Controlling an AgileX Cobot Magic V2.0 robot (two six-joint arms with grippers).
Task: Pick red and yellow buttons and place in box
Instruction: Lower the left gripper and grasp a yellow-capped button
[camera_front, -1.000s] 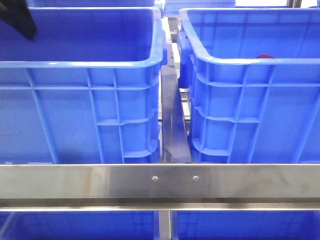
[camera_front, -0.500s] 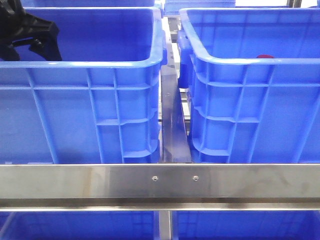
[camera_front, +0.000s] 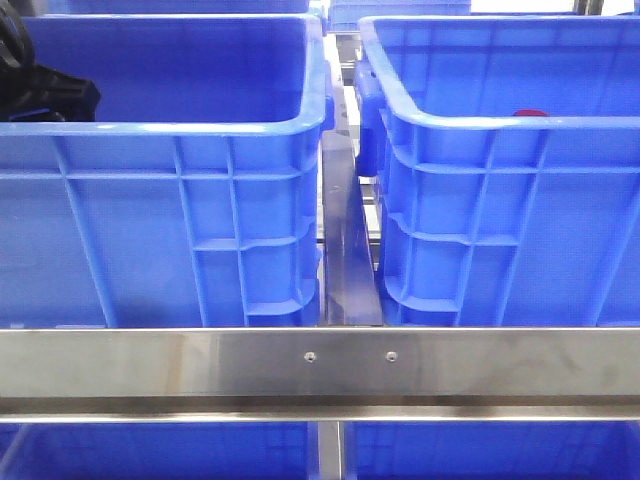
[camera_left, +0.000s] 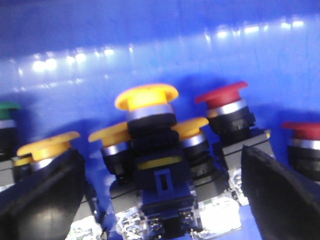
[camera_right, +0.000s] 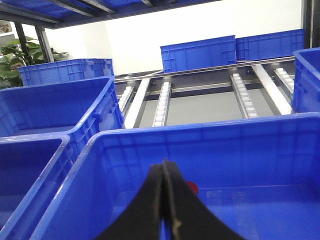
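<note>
Yellow button (camera_left: 146, 96) sits between the left gripper's (camera_left: 160, 195) spread jaws — untouched; right gripper (camera_right: 166, 200) is clenched, empty.

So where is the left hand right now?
The left hand is low inside the left blue crate, at its far-left side in the front view, open around a yellow button.

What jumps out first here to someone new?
Two big blue crates fill the front view, the left crate and the right crate, side by side behind a steel rail. In the left wrist view, the open left pincer straddles a cluster of mushroom buttons, a yellow button in the middle and a red button beside it.
</note>
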